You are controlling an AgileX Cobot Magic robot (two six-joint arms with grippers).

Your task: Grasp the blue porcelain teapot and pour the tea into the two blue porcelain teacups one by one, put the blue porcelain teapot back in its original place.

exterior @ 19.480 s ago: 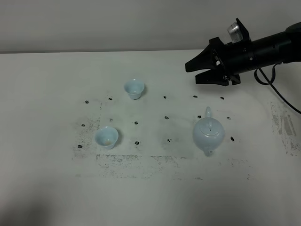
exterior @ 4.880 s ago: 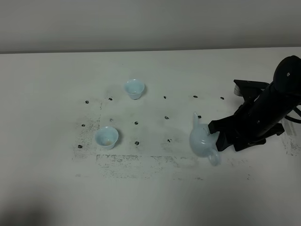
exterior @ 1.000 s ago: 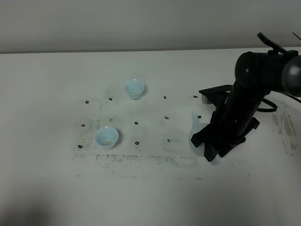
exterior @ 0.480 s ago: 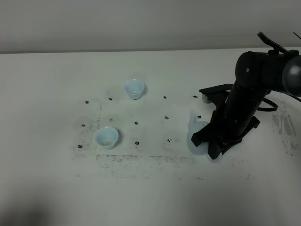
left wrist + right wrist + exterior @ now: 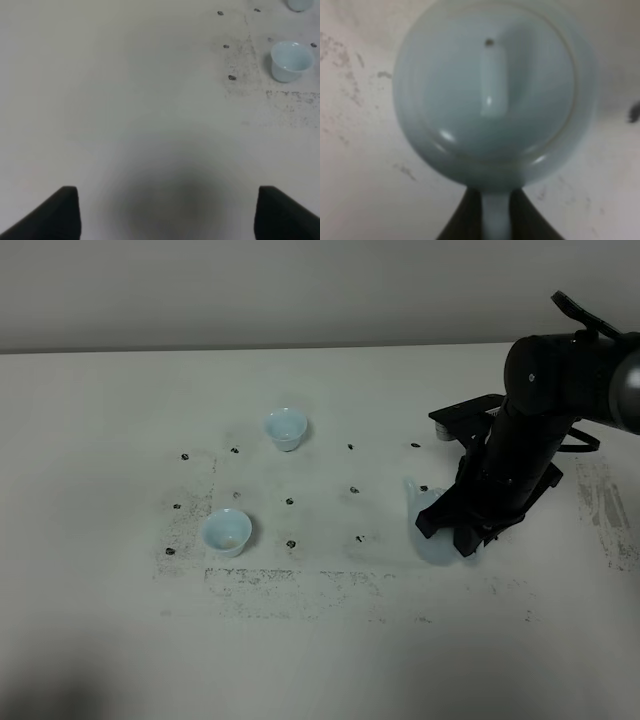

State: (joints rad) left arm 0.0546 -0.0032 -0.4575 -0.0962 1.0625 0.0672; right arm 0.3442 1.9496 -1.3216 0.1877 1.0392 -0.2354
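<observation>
On the table (image 5: 100,640), the teapot (image 5: 438,552) stands at the right; the near teacup (image 5: 227,531) lies well to its left, the far teacup (image 5: 285,428) behind that.

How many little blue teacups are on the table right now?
2. The far teacup sits toward the wall; the near teacup stands in front and left of it. None seems hidden.
</observation>
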